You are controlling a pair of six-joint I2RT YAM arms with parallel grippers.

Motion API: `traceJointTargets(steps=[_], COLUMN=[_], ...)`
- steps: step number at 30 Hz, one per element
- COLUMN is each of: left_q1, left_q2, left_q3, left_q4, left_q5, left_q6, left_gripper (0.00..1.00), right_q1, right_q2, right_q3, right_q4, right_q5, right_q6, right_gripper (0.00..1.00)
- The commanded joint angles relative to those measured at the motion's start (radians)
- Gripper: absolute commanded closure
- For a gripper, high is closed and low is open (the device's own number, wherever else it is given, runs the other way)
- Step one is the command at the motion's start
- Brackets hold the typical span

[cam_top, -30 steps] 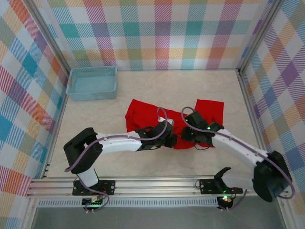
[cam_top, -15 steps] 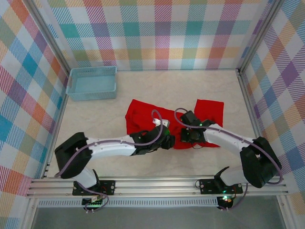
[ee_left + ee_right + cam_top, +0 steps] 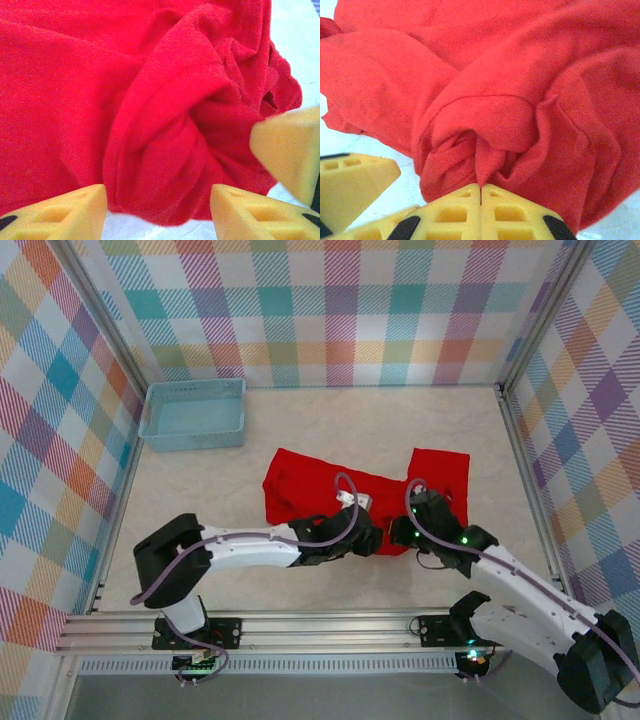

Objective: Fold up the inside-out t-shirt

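Count: one inside-out t-shirt (image 3: 310, 480), one blue basket (image 3: 193, 418), two arms, two grippers.

Garment: plain bright red, lying crumpled on the pale table (image 3: 330, 425), about mid-table and a little to the right. One part reaches toward the right wall as a separate-looking flap. The near edge is bunched where both grippers meet it.

Basket: far-left corner of the table, well apart from the shirt, nothing in it.

Left arm (image 3: 250, 540): reaches in from the left base toward the shirt's near edge. Left gripper (image 3: 372, 537): in the left wrist view its two yellow fingers (image 3: 65, 210) stand apart, one either side of a rolled, bulging fold of red cloth. The fold sits in the gap, not squeezed. Jaws parted, holding nothing. A third yellow finger at the right edge of that view belongs to the other gripper.

Right arm (image 3: 520, 575): comes in from the right base. Right gripper (image 3: 400, 532): just beside the left one at the same bunched edge. In the right wrist view the two yellow pads (image 3: 455, 210) are pressed flat together, and creases in the cloth radiate from the seam between them. Jaws closed, pinching a small tuck of the shirt.

Surroundings: plaid panels (image 3: 340, 310) in pastel checks on three sides.
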Motion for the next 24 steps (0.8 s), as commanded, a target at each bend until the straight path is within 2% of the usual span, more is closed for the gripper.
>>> traceJointTargets(steps=[1, 9, 13, 16, 18, 21, 24], left_q1=[0.022, 0.03, 0.037, 0.051, 0.06, 0.065, 0.066], left_q2=[0.045, 0.159, 0.186, 0.184, 0.169, 0.133, 0.081], left_q3=[0.044, 0.111, 0.127, 0.116, 0.094, 0.047, -0.021], left_q4=[0.069, 0.042, 0.017, 0.013, 0.023, 0.054, 0.092], left_q5=[0.067, 0.127, 0.123, 0.115, 0.113, 0.111, 0.099], left_q6=[-0.028, -0.033, -0.039, -0.05, -0.054, -0.038, -0.023], left_gripper=[0.45, 0.49, 0.58, 0.71, 0.81, 0.89, 0.97], right_q1=[0.003, 0.003, 0.003, 0.003, 0.003, 0.002, -0.005], right_q2=[-0.063, -0.111, -0.115, -0.12, -0.127, -0.129, -0.131], right_q3=[-0.085, -0.155, -0.149, -0.144, -0.135, -0.116, -0.116], right_q4=[0.091, 0.152, 0.157, 0.14, 0.079, -0.046, -0.116], right_q5=[-0.042, -0.065, -0.076, -0.067, -0.016, 0.092, 0.145], right_q6=[0.108, 0.157, 0.153, 0.147, 0.152, 0.167, 0.179], right_gripper=[1.0, 1.0, 1.0, 1.0, 1.0, 1.0, 1.0])
